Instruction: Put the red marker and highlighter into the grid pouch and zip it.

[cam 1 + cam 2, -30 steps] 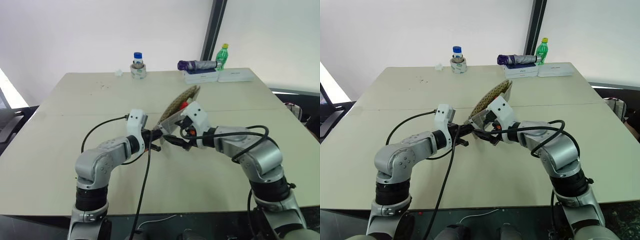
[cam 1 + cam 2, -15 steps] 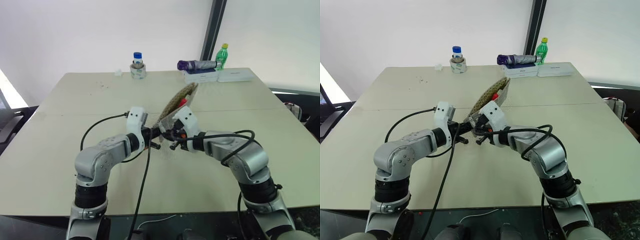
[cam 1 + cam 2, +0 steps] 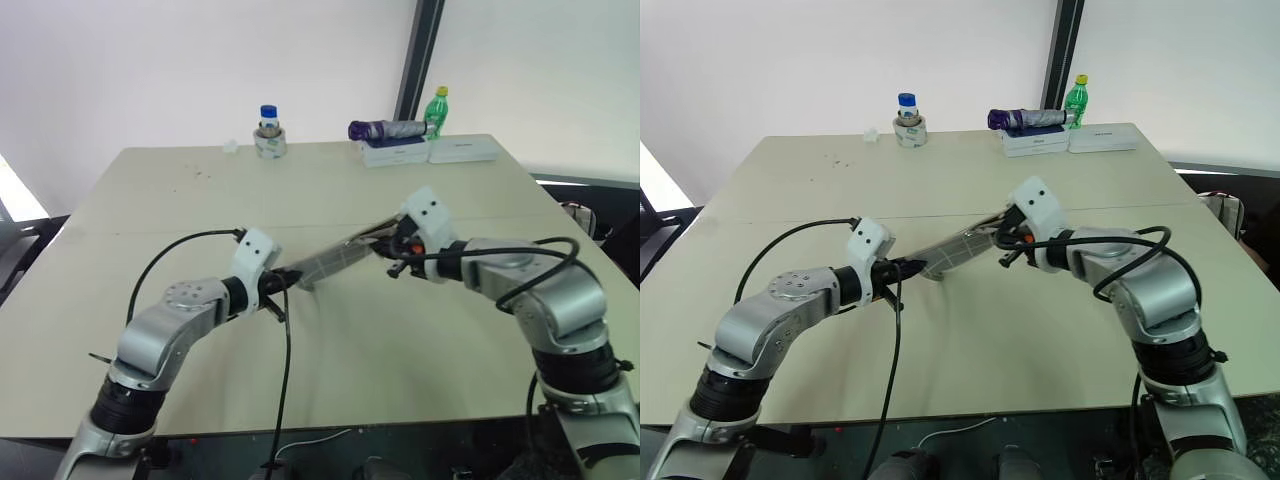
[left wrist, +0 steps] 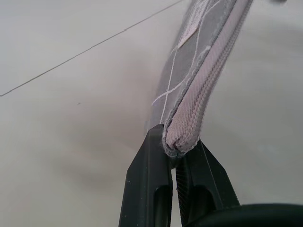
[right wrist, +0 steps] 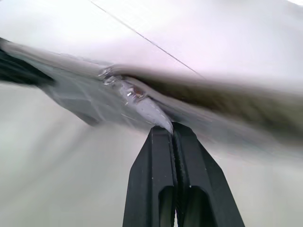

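Stretching the grid pouch (image 3: pixel 335 260) between both arms, you hold it taut just above the worktop (image 3: pixel 400 350), mid-frame in the left eye view. The left gripper (image 4: pixel 177 151) has its jaws clamped on the pouch's near corner, at the end of the zipper band; the right gripper (image 5: pixel 173 135) has its jaws closed on something small at the zipper line, probably the pull, though blur prevents certainty. The red marker and highlighter cannot be made out; judging by the task, they likely sit inside the pouch. To do this step well, keep the left grip firm as an anchor, hold the fabric straight, and draw the right gripper along the zipper line, not upward, so the slider does not jam. Counted from near to far: two grippers, one pouch, then along the frame's upper edge one blue-capped bottle (image 3: pixel 267 131), one purple folded umbrella (image 3: pixel 385 129), one green bottle (image 3: pixel 437 108) and two white boxes (image 3: pixel 462 150).
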